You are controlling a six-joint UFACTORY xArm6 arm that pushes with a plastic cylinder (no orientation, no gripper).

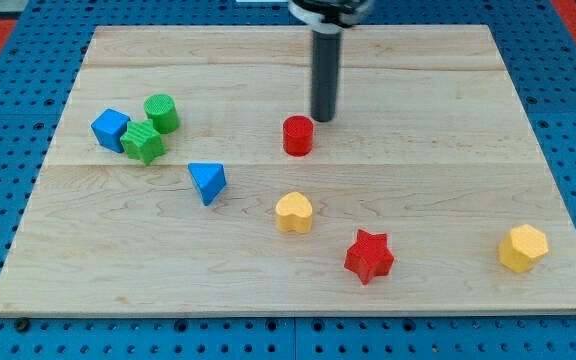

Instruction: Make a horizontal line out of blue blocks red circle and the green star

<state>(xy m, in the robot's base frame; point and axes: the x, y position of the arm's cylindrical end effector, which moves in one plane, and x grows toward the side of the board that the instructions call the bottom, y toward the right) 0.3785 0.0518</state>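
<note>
My tip rests on the wooden board, in the far middle part. It has no claw, only a straight dark rod, so it holds nothing. The tip is just beside the red circle, on its far right side; I cannot tell if they touch.

On the left there is a small group. The blue cube is the most left. The green star is just right of it and seems to touch it. The green cylinder stands just behind the star, a little to the right.

The blue triangle is nearer and more to the right, apart from this group, between it and the red circle.

Near the middle, the yellow heart lies nearer than the red circle. The red star is to the right of the heart and nearer. The yellow hexagon is far to the right, well apart from all the others.
</note>
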